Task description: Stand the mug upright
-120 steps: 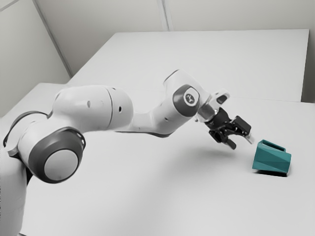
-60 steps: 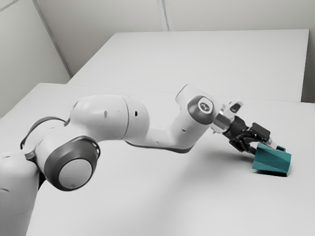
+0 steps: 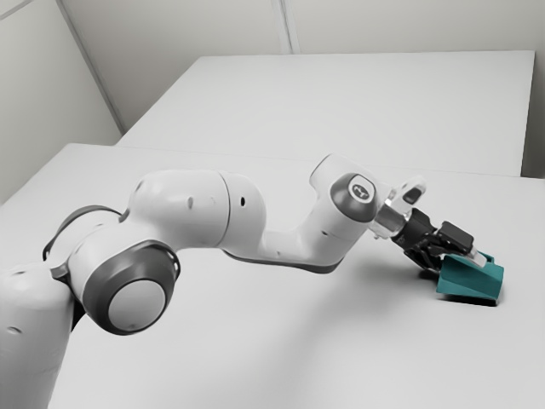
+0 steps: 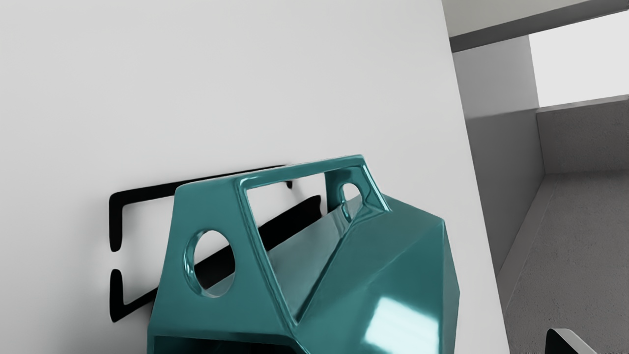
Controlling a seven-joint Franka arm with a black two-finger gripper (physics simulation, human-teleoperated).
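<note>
The mug point(image 3: 470, 279) lies on its side on the table point(image 3: 255, 341), toward the edge at the exterior view's right and short of the long far edge. It hasn't shifted as I came in: it sits just where it did a moment ago, still tipped over. What has changed is my hand point(image 3: 455, 261). It was clear of the mug, came down and forward in one long reach, and has since crept only slightly farther, so I judge that I'm lining up to take hold. The task isn't met yet.

My hand is spread, with nothing pinched. From the exterior view one finger reaches over the mug's upper side, on the side toward the arm. In the wrist view a fingertip point(image 4: 572, 340) stands beside the mug's faceted flank with a gap between them; where the other tip is, or whether it touches, I can't tell. The handle point(image 4: 304, 167) rises off the table ahead of my fingers, and a dark opening, perhaps the mouth, faces me.

Next I'd want the wall between both fingers before squeezing, then lift and turn it base down. Squeezing off-center could roll it or push it away.
</note>
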